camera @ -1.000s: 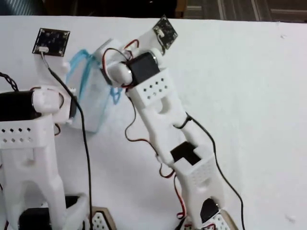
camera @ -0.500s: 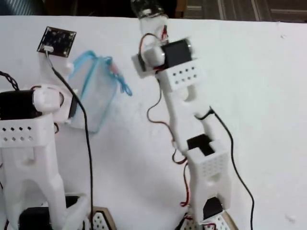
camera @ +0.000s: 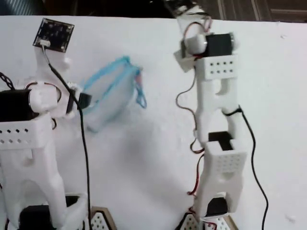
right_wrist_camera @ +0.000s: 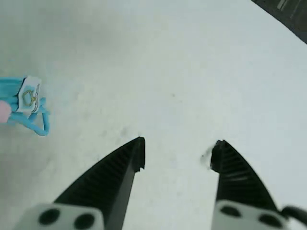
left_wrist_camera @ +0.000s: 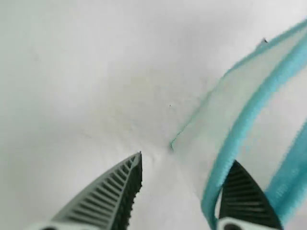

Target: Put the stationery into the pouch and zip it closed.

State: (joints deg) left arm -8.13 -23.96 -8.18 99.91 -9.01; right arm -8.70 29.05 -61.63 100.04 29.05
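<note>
The clear pouch [camera: 109,93] with blue trim lies on the white table, left of centre. Its blue cord pull [camera: 140,98] and a pink bit [camera: 138,76] sit at the end nearer the right arm. My left gripper [left_wrist_camera: 186,167] is open at the pouch's other end. The pouch's corner [left_wrist_camera: 192,139] lies between the fingers, and the blue trim [left_wrist_camera: 240,139] crosses in front of one fingertip. My right gripper [right_wrist_camera: 177,151] hangs open over bare table with nothing in it, well away from the pouch's zipper pull [right_wrist_camera: 29,96].
The right arm [camera: 211,48] stretches toward the table's far edge [camera: 120,17]. The left arm [camera: 29,129] stands at the near left, its black cable [camera: 85,143] trailing beside the pouch. Bare white table lies between the two arms and off to the right.
The right arm has come away from the pouch and swung right toward the far edge. The pouch has shifted and turned to the right.
</note>
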